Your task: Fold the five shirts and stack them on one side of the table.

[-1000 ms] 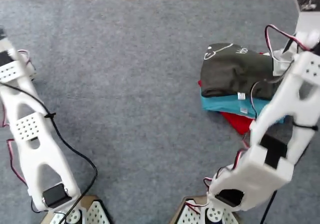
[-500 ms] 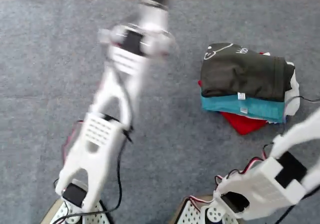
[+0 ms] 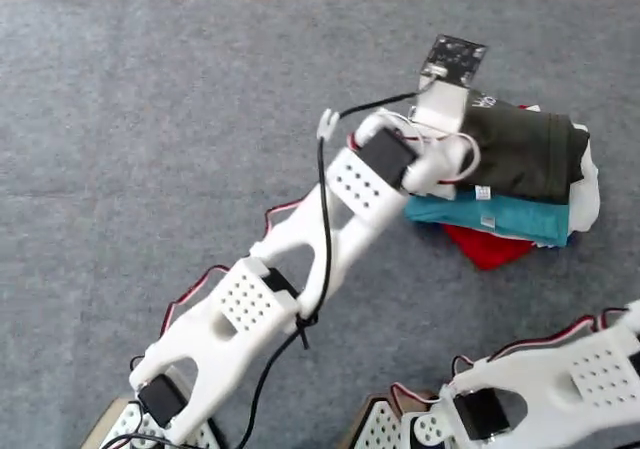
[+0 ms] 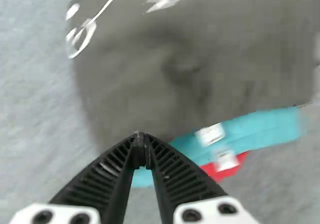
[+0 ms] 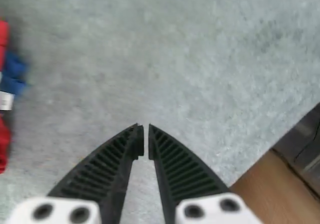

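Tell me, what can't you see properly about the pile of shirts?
High view: the left arm covers one end of the pile, so the shirts cannot be counted.
Left wrist view: blur smears the print on the dark shirt.
Right wrist view: the edge cuts off the red cloth.

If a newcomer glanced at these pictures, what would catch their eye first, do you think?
On the right of the grey table, the stack of folded shirts stands out, a dark grey shirt on top, teal and red beneath. The left arm stretches diagonally across the table to it, jaws shut over that shirt's edge.
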Controlling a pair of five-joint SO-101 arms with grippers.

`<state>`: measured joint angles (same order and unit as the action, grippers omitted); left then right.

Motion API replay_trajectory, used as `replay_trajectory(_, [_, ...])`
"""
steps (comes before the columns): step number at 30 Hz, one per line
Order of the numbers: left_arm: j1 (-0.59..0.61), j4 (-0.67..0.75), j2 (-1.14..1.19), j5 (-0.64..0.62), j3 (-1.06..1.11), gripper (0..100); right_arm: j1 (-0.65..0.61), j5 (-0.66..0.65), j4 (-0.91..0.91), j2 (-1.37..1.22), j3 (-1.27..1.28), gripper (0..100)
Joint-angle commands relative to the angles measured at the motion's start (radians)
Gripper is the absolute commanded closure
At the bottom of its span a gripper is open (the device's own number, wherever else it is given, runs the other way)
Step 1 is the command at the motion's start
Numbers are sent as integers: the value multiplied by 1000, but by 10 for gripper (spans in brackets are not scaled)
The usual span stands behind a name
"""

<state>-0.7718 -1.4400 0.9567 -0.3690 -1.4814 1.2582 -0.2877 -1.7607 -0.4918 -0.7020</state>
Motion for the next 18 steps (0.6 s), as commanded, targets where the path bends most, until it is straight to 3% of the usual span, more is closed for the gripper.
replay_trajectory(1, [-56,166,-74,-37,-33,966,68,-9,8,-7,-8,976])
replay_trajectory(6, [-101,445,-74,-41,137,966,150,-94,15,-44,-8,976])
replay_trajectory(12, [-71,761,-37,-43,473,971,253,-155,84,-76,-8,976])
replay_trajectory(14, [-65,769,-17,-43,519,971,259,-167,86,-85,-8,976])
replay_trajectory(18, [-90,595,-14,-43,504,971,249,-163,86,-88,-8,976])
